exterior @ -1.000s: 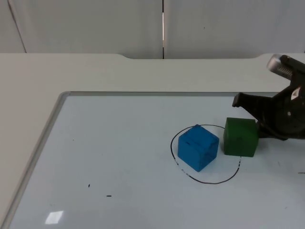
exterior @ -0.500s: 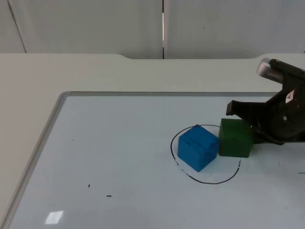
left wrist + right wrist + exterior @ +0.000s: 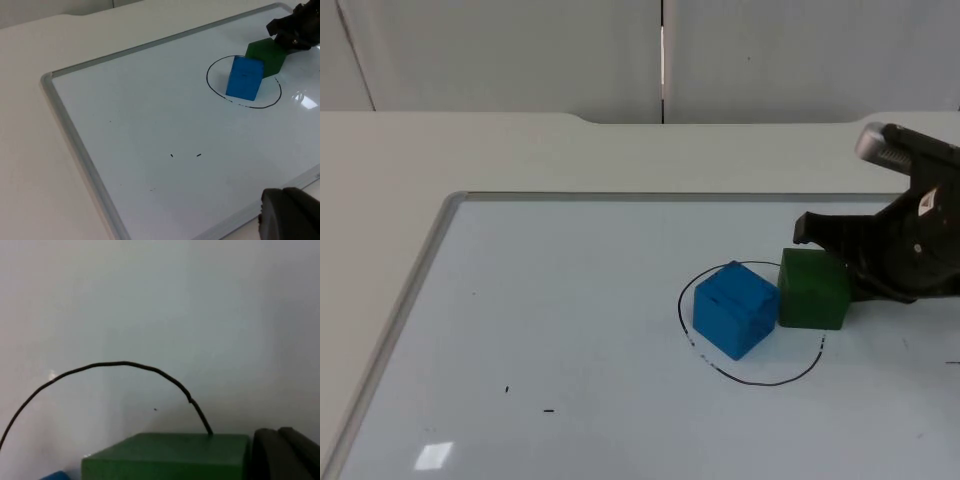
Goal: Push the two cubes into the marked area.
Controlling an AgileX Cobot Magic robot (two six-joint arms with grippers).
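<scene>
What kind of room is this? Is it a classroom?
More likely a robot lab or test bench. A whiteboard lies flat on a plain white table, with a hand-drawn circle and two toy cubes, blue and green. The right gripper sits against the green one.

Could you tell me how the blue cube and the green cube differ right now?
The blue cube sits fully inside the drawn circle; the green cube straddles its line. The right gripper is against the green cube, not the blue one. The blue cube sits turned corner-forward, the green squarer. Both rest on the whiteboard, side by side.
</scene>
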